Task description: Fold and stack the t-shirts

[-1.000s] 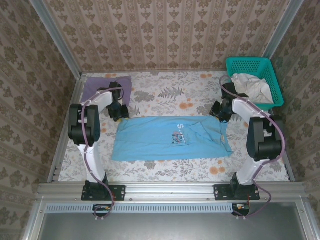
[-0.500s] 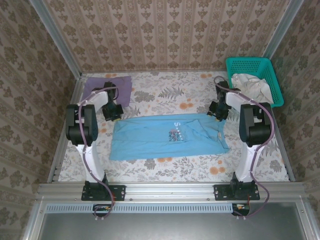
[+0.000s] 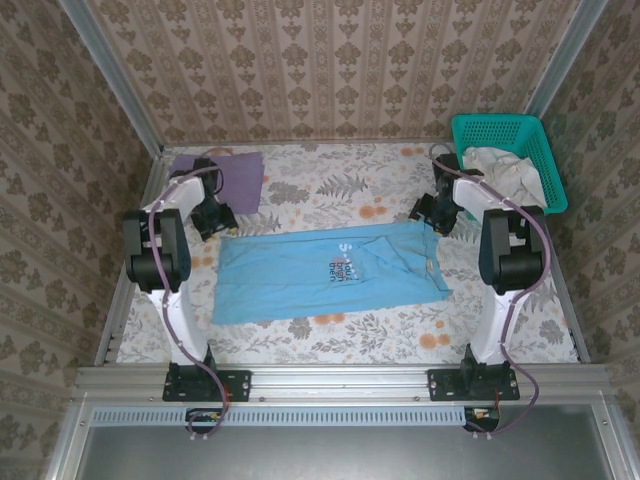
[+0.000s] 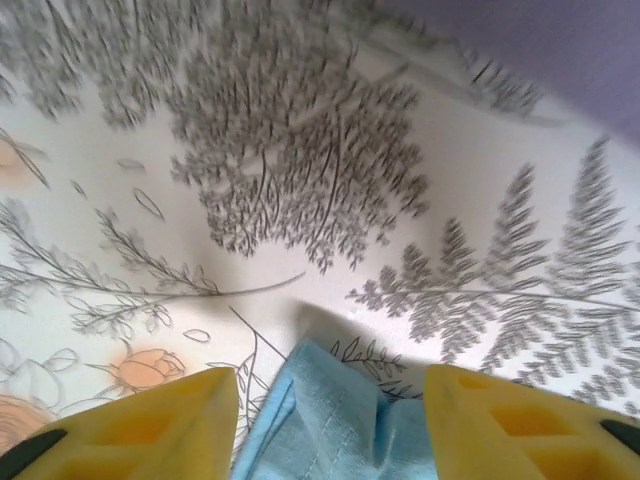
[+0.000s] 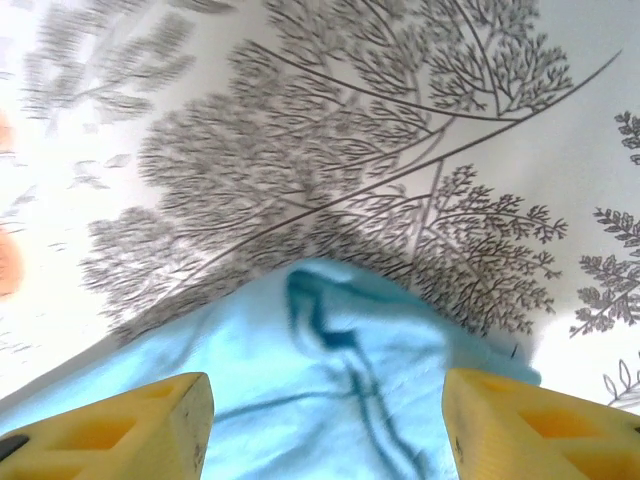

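Observation:
The sky-blue t-shirt (image 3: pixel 325 275), folded into a long band with its white print up, lies across the middle of the table. My left gripper (image 3: pixel 213 216) hangs over its far left corner. In the left wrist view its yellow fingers (image 4: pixel 150 425) stand apart, open, with the blue corner (image 4: pixel 340 420) loose on the table between them. My right gripper (image 3: pixel 432 214) hovers at the far right corner, also open, its fingers (image 5: pixel 540 420) wide on either side of the rumpled blue cloth (image 5: pixel 330 380). The lavender t-shirt (image 3: pixel 238 176) lies flat at the back left.
A teal mesh basket (image 3: pixel 530 135) holding white cloth (image 3: pixel 505 172) stands at the back right, close behind the right arm. The floral table cover (image 3: pixel 330 195) is bare between the two shirts. Metal rails and patterned walls enclose the table.
Both grippers carried the blue shirt's far edge a little left, its right end also slightly back, then opened and let the corners go. The shirt now lies a little farther left.

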Action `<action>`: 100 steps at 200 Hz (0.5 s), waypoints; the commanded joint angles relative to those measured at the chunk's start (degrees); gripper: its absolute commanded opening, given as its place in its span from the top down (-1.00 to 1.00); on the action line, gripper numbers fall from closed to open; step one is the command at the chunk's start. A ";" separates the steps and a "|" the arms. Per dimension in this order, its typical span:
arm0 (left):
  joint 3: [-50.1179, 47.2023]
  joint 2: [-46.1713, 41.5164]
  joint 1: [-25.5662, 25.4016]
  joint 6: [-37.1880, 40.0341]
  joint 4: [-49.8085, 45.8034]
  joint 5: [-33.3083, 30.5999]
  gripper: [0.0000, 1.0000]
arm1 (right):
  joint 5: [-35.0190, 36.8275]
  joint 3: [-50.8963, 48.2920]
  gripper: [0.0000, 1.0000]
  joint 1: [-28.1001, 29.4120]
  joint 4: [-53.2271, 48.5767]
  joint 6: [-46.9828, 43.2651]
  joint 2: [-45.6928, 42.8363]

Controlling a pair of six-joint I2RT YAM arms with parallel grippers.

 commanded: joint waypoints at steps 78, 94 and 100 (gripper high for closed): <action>0.76 -5.10 -12.32 6.55 4.62 15.19 -0.04 | -13.42 -5.95 0.02 9.62 3.99 -7.87 -4.50; 0.69 -2.32 -14.10 7.23 3.71 15.62 0.00 | -11.86 -4.46 0.06 10.87 3.11 -9.26 -2.34; 0.64 -1.31 -14.47 7.19 3.12 15.24 0.01 | -11.35 -3.91 0.07 11.21 2.89 -9.66 -1.70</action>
